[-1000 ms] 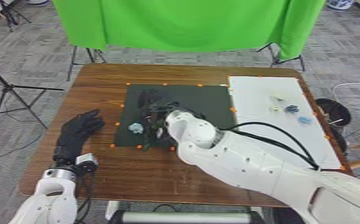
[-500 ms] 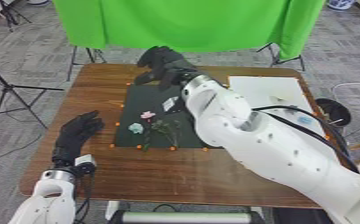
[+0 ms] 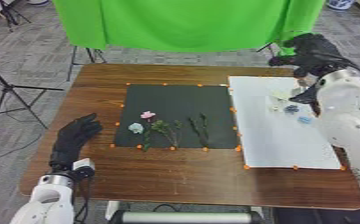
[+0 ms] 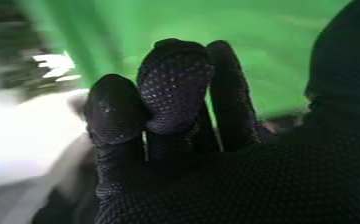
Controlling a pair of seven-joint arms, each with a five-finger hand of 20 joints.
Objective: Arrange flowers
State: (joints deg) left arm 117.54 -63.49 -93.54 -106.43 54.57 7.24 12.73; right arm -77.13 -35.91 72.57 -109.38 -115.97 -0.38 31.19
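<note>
I find the right hand (image 3: 317, 54) over the far right corner of the white sheet (image 3: 287, 145), fingers loosely spread, thumb apart, pinching nothing I can see; the dark blue bloom (image 3: 291, 108) and light blue bloom (image 3: 305, 120) lie on that sheet, on my side of the hand and slightly left; they would, I judge, be next, the right hand being far nearer than the left hand (image 3: 76, 137); their long axes I cannot establish, stems being indistinct; the right arm (image 3: 343, 92) covers part of the sheet's right edge.
</note>
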